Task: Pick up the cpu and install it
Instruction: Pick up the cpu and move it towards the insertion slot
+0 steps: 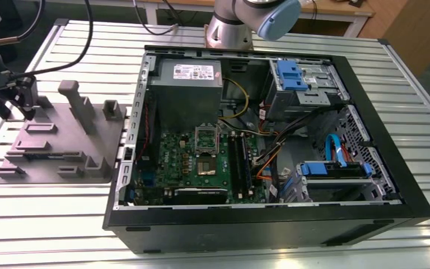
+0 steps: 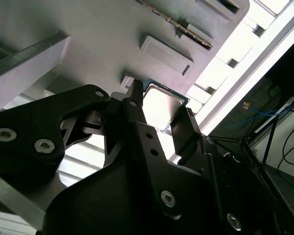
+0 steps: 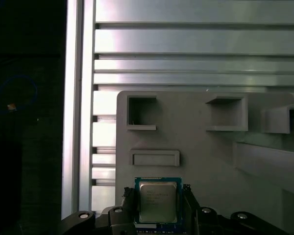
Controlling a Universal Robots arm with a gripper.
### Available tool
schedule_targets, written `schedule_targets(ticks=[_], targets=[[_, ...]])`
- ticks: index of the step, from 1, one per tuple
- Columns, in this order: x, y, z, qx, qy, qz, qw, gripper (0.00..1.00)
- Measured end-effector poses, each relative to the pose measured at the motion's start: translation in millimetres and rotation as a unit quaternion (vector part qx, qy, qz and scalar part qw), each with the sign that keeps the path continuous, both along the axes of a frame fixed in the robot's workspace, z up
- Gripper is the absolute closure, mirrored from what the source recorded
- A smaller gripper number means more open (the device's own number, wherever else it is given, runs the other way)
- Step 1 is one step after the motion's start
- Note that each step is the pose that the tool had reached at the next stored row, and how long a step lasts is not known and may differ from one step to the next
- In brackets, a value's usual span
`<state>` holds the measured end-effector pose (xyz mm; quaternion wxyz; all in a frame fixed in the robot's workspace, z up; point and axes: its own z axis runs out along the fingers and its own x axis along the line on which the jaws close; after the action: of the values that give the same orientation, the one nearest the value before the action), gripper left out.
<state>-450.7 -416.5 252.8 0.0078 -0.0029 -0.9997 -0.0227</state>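
- You are looking at the gripper (image 2: 160, 111) sitting low over the grey fixture plate (image 3: 210, 161). It is at the exterior view's left, well apart from the open computer case (image 1: 275, 227).
- Its fingers (image 3: 129, 205) are pressing on two opposite edges of the cpu (image 3: 158, 199). No gap is showing on either side in both wrist views, so you are reading the gripper as clamped on the chip.
- The cpu is held metal top up near the plate's edge, just beside a shallow rectangular recess (image 3: 155, 158). It is hanging clear of the plate.
- Risk, as a judgement: the grip is taking only thin edges. An off-centre clamp could be letting the chip tilt or slip.
- A dropped chip could be landing on the slatted desk (image 3: 186, 49) and catching in a groove.
- Farther off, the socket (image 1: 206, 162) on the green motherboard (image 1: 234, 174) is sitting deep inside the case, with cables (image 1: 275, 154) running near it.
- Risk there: a chip held skewed could be seating crookedly and harming the contacts. The case wall is also leaving little room for the arm.
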Motion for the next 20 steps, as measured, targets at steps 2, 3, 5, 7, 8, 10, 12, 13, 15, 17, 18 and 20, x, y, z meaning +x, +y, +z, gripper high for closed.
schedule_targets(ticks=[2, 3, 5, 7, 8, 10, 12, 13, 15, 17, 18, 20], targets=[[0.0, 0.0, 0.9, 0.0000, 0.0001, 0.000, 1.00000, 0.53], [0.0, 0.0, 1.2, 0.0000, 0.0000, 0.000, 1.00000, 0.53], [0.0, 0.0, 1.9, 0.0000, 0.0001, 0.000, 1.00000, 0.53], [0.0, 0.0, 2.7, 0.0000, 0.0001, 0.000, 1.00000, 0.53], [0.0, 0.0, 3.0, 0.0000, 0.0000, 0.000, 1.00000, 0.53], [0.0, 0.0, 3.7, 0.0000, 0.0000, 0.000, 1.00000, 0.53], [0.0, 0.0, 4.4, 0.0000, 0.0001, 0.000, 1.00000, 0.53], [0.0, 0.0, 4.7, 0.0000, 0.0000, 0.000, 1.00000, 0.53], [0.0, 0.0, 5.4, 0.0000, 0.0001, 0.000, 1.00000, 0.53], [0.0, 0.0, 6.1, 0.0000, 0.0001, 0.000, 1.00000, 0.53], [0.0, 0.0, 6.5, -0.0001, 0.0001, 0.000, 1.00000, 0.53], [0.0, 0.0, 7.5, -0.0001, 0.0002, 0.000, 1.00000, 0.53]])
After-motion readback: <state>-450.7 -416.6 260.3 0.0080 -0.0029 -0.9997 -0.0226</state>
